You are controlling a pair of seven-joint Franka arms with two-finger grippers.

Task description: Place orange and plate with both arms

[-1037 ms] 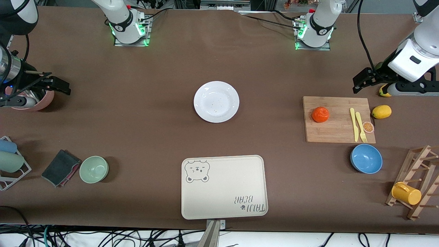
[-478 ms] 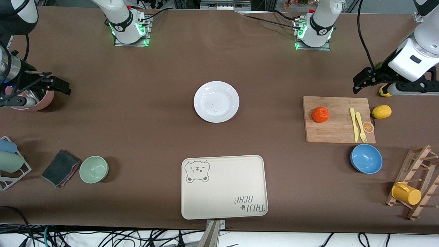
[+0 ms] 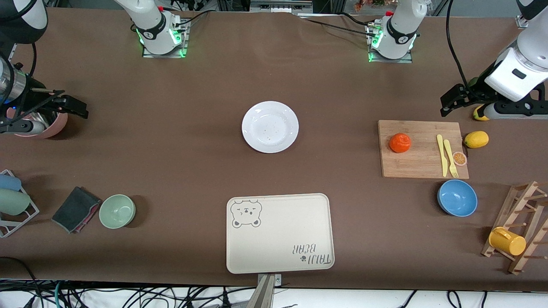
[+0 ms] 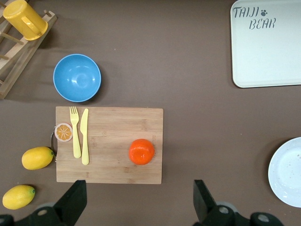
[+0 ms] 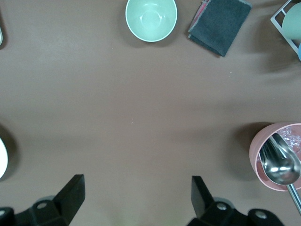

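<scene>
Orange (image 3: 400,142) on cutting board (image 3: 421,148), plate (image 3: 270,126) mid-table (image 3: 192,141), with left pincer (image 4: 137,200) and right pincer (image 5: 136,197) both spread wide, empty, aloft at their ends.

**Occluded / cropped items**

Front view: right claw (image 3: 75,107) covers part of the pink cup (image 3: 51,125) at the left edge. Left arm body hides most of one lemon (image 3: 478,113) at upper right. Cup rack (image 3: 10,201) cropped at the left edge, wooden rack (image 3: 524,226) cropped at the right edge.

Left wrist view: plate (image 4: 287,172) cut off at the right edge, tray (image 4: 265,44) cut at the upper right corner.

Right wrist view: spoon (image 5: 280,165) handle runs out of frame at lower right.
</scene>
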